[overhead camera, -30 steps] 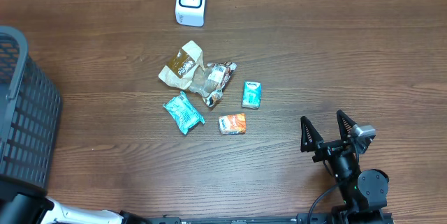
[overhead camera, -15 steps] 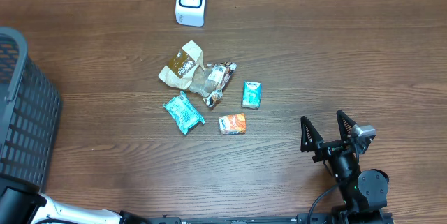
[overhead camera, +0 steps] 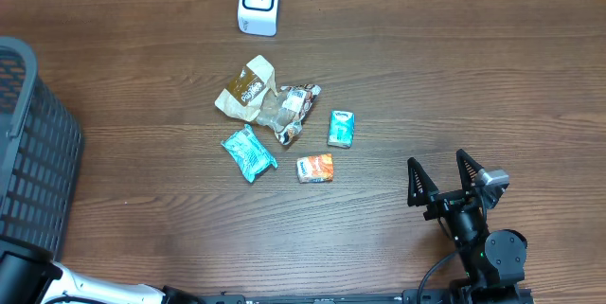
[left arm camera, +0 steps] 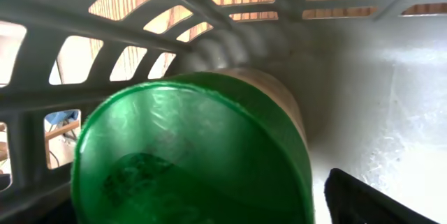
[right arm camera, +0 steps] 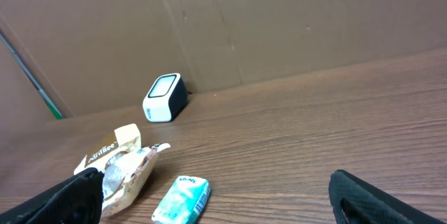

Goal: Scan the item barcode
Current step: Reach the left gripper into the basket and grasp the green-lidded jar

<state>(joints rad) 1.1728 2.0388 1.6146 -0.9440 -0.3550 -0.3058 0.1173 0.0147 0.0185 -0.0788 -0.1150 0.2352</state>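
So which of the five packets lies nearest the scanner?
The tan-brown wrapper, at the far end of the group; the other four lie farther from the white scanner.

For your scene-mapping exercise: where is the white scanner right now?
In the overhead view the white scanner stands near the far edge of the table, slightly left of centre, directly beyond the brown snack bag.

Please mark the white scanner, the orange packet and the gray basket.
white scanner (overhead camera: 258, 1), overhead view, centre of its face.
orange packet (overhead camera: 314, 168), overhead view, its middle.
gray basket (overhead camera: 38, 171), overhead view, its slatted wall.
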